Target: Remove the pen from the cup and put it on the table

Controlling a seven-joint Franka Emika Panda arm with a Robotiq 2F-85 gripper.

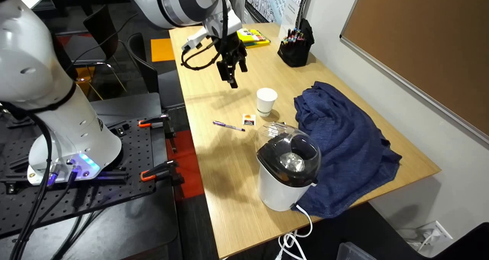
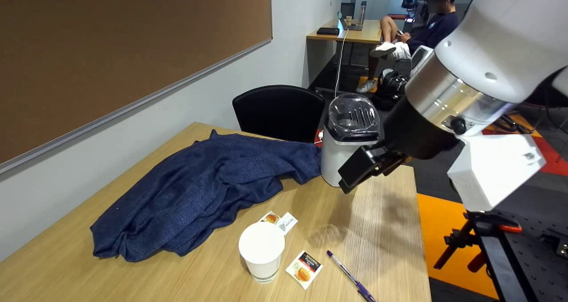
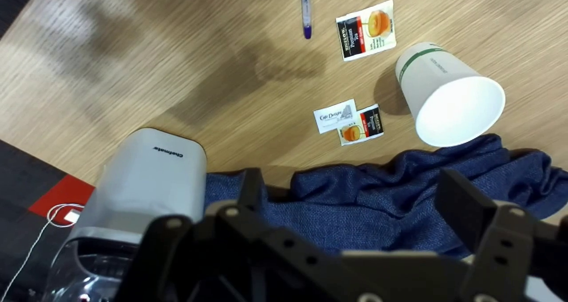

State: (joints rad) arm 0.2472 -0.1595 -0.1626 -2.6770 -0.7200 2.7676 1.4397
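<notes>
a long pale wood table (image 1: 237,221) is being shown in both exterior views, and a white robot arm (image 2: 501,49) is being held out above it. a navy cloth (image 2: 208,191) is being supported in a loose heap by the tabletop, and just beside it a white appliance (image 1: 279,193) with a clear lid is being borne near the table's end. at the tip of the arm, the gripper (image 3: 350,188) is being held in the air, apart from everything borne by the table; its two dark fingers are being held wide apart, with nothing being gripped between them, and in the wrist view the cloth below is being seen through the gap. in an exterior view, coloured markers (image 1: 293,36) are being held by a black case (image 1: 294,56). the white cup (image 3: 448,93) is being supported upright on the table, its white inside being exposed. the pen (image 1: 229,126), with purple ends, is being supported flat on the table outside the cup, and between the two a tea packet (image 2: 305,269) is being displayed face up. near the cup, a second tea packet (image 3: 373,125) is being partly overlapped by a white paper packet (image 3: 333,117).
</notes>
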